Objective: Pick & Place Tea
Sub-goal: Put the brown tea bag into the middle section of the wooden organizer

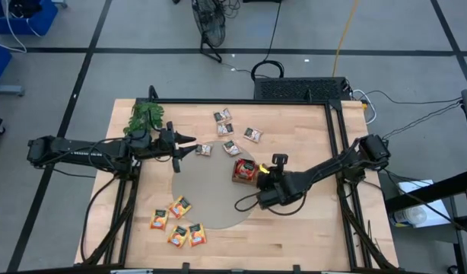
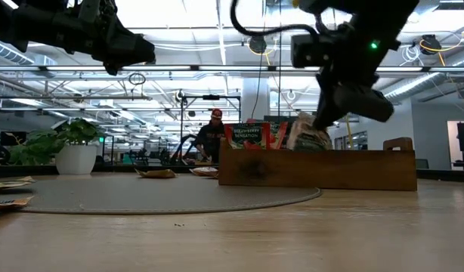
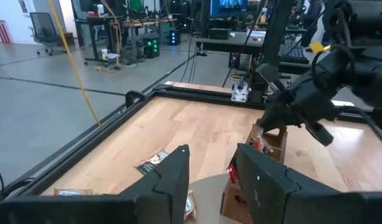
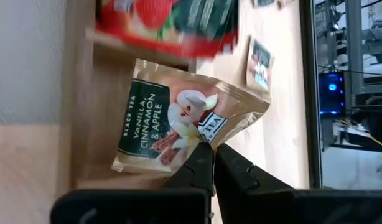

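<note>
Showing sachet [image 4: 178, 127] label: rt wrist view only.

The pale beige flat tea sachet [image 4: 178, 124], pinched at its edge between the right pincer's [image 4: 213, 163] closed dark fingers, carries a dark green panel printed "BLACK TEA" and "VANILLA, CINNAMON & APPLE", and a smaller dark patch beside it reads "TEA". In the low view, a red-and-green sachet [image 2: 247, 136] standing in the brown wooden tray [image 2: 323, 170] reads "STRAWBERRY SENSATION".

Bright, even ceiling light; arms silhouetted low, near red sachets [image 4: 172, 25] blurred.
</note>
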